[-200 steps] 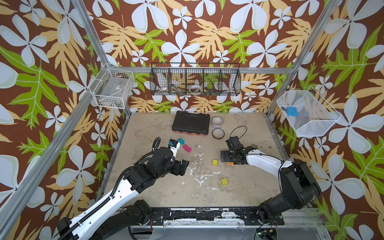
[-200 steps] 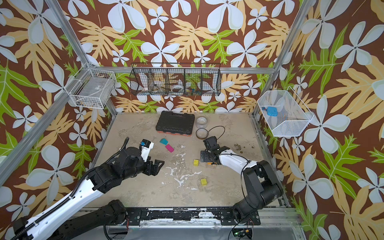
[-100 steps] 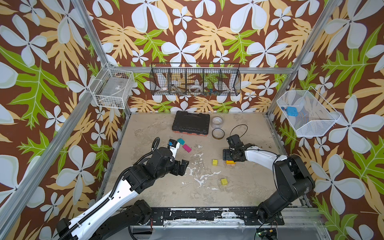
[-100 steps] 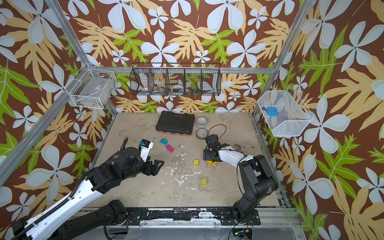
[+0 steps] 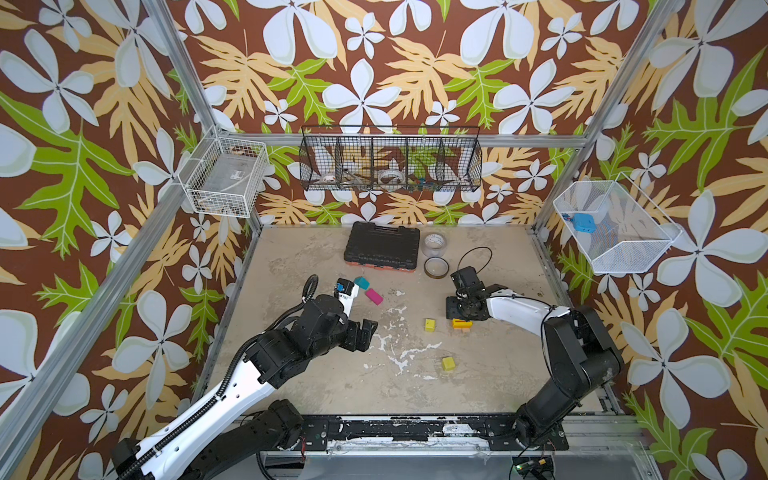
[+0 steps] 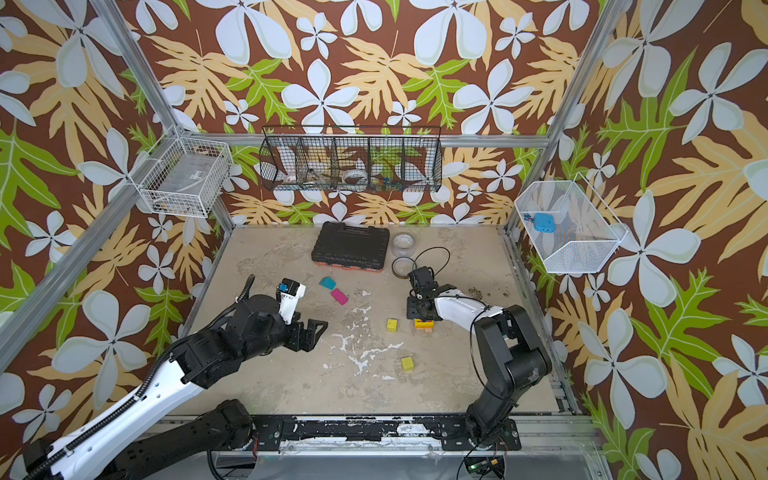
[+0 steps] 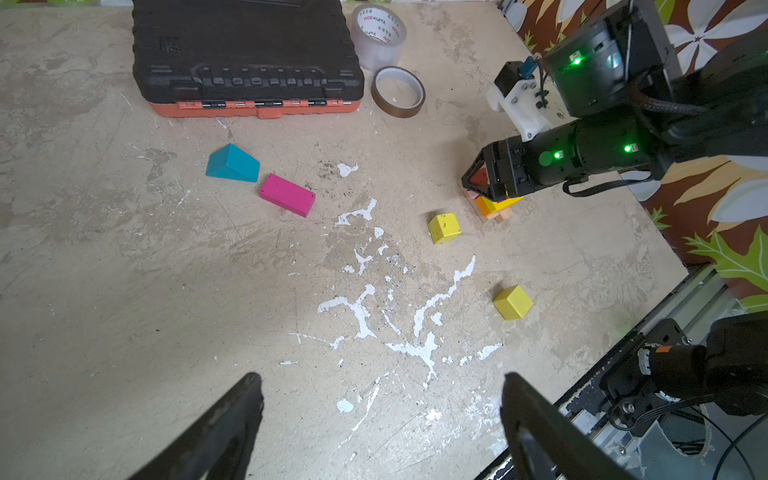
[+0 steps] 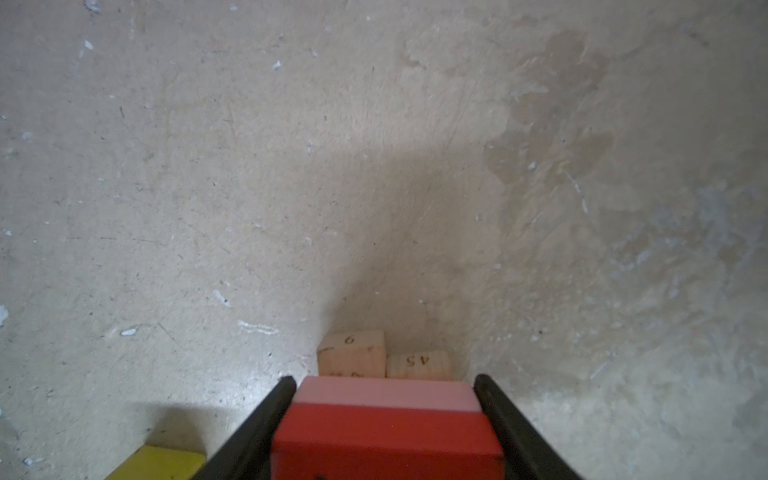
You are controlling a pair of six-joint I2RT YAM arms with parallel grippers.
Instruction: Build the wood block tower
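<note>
The tower stands toward three o'clock on the surface, and in both top views most of it is hidden under the right claw. The right wrist camera shows its upper courses plainly: a red block lies on a pink block, with two plain wood bars at the foot. The claw's black fingers are narrowed to the red block's width and press against both of its sides. The left wrist camera shows a yellow-and-orange layer lower in the stack. One yellow cube sits near the tower at its nine o'clock, and a second cube lies farther off at about seven. A teal wedge and a magenta block wait side by side, well apart at ten o'clock. The left claw hangs wide and empty over the nine o'clock side of the surface. The step in hand appears to be seating or squaring the red block on top of the stack. The next move likely calls for a clean release — fingers parting evenly, then a straight lift so nothing is dragged off the narrow base — before another loose block is fetched.
</note>
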